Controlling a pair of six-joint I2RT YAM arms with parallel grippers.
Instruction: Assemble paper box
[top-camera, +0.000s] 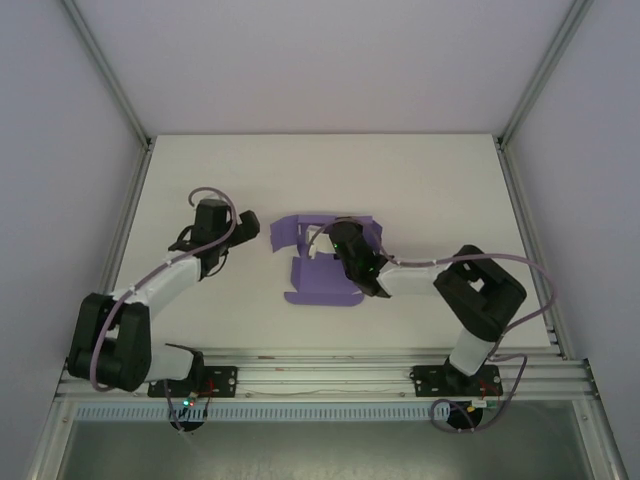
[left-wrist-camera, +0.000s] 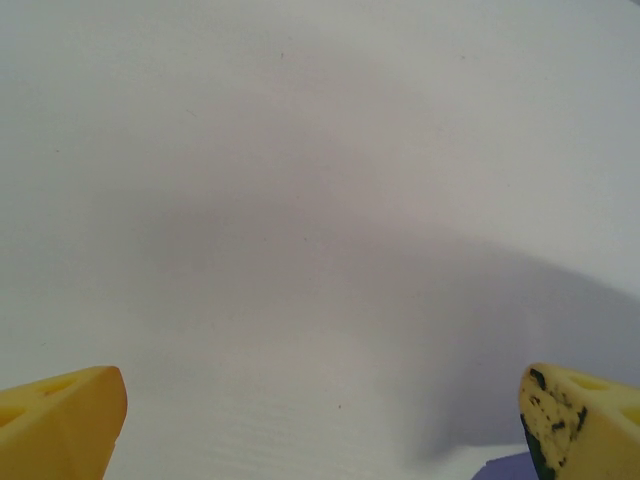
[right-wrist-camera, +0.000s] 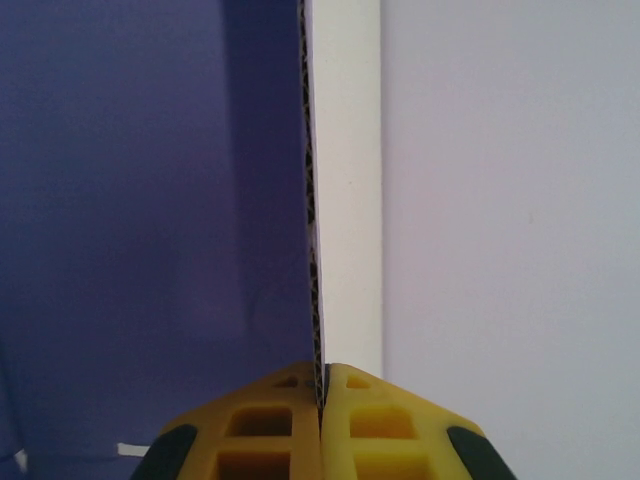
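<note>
**One wall of the paper box (top-camera: 312, 285) is pinched upright by the right gripper (right-wrist-camera: 322, 388).**

The half-folded purple sheet lies near the middle of the table (top-camera: 430, 190), and one panel edge is clamped between the closed yellow pads (right-wrist-camera: 290, 400). The left gripper (left-wrist-camera: 325, 415) is spread wide over bare table just left of the box, with nothing in it. The wall is best held vertical, pinched firmly near the crease, while the neighbouring flap is pushed in from the left, so that the thin card is not buckled.

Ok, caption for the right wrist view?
Right gripper pinching the edge of the purple paper box panel, seen edge-on.
</note>
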